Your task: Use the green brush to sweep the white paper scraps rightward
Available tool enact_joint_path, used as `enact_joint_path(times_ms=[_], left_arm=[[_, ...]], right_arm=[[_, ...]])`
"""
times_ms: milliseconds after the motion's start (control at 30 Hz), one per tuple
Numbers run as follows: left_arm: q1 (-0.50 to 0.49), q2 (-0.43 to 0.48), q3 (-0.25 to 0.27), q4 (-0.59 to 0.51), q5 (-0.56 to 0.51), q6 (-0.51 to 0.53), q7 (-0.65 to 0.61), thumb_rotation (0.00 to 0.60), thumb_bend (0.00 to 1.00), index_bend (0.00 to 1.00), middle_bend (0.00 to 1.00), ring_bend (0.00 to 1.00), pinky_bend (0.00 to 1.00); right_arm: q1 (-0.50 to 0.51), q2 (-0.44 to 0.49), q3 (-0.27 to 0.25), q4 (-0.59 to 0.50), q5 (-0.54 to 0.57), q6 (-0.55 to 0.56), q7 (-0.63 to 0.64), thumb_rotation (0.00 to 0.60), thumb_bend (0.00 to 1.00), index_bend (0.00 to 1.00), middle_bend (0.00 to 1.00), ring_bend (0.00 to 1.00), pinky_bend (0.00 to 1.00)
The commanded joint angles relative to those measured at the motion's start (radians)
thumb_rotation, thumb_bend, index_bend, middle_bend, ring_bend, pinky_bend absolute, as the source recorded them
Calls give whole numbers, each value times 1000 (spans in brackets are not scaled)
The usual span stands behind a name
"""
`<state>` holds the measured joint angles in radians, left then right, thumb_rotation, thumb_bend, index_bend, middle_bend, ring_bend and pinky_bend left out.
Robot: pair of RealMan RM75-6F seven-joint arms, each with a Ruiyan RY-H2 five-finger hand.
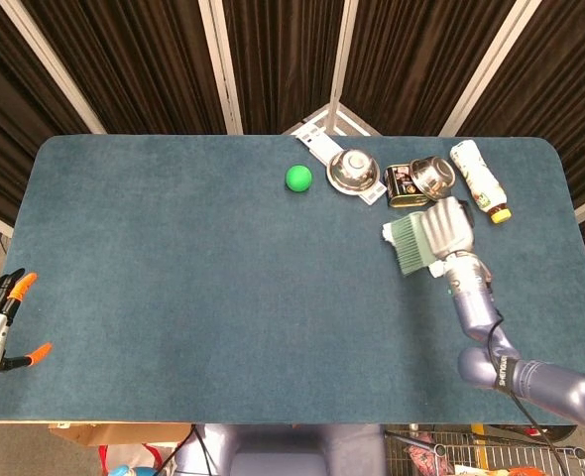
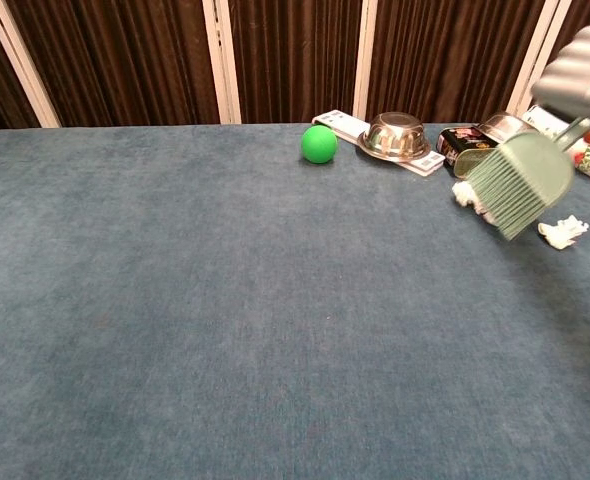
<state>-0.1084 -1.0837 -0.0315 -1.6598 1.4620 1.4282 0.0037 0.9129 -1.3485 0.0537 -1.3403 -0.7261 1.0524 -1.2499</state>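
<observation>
Green brush (image 2: 520, 186) | gripped by right hand (image 1: 444, 232) | labels unreadable

A bright green ball (image 1: 298, 178) sits on the blue felt table (image 1: 174, 278). Just right of it an upturned steel bowl (image 1: 353, 171) rests on a flat white remote (image 1: 317, 141), then a dark tin can (image 1: 402, 184), a second steel bowl (image 1: 433, 177) and a lying white bottle (image 1: 476, 176).
</observation>
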Motion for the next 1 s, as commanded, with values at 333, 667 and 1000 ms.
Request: enact_joint_path(times_ms=[333, 667, 1000], left_arm=[[7, -6, 2, 0, 15, 20, 7, 600, 0, 0, 0, 0, 0], [11, -17, 6, 10, 35, 36, 15, 600, 0, 0, 0, 0, 0], [7, -28, 3, 16, 39, 36, 31, 600, 0, 0, 0, 0, 0]], right_arm=[[-77, 187, 3, -128, 21, 119, 35, 600, 501, 772, 955, 979, 878], [-194, 314, 20, -426, -100, 204, 299, 600, 501, 772, 955, 979, 878], [-242, 250, -20, -598, -260, 248, 336, 600, 502, 772, 955, 979, 878]])
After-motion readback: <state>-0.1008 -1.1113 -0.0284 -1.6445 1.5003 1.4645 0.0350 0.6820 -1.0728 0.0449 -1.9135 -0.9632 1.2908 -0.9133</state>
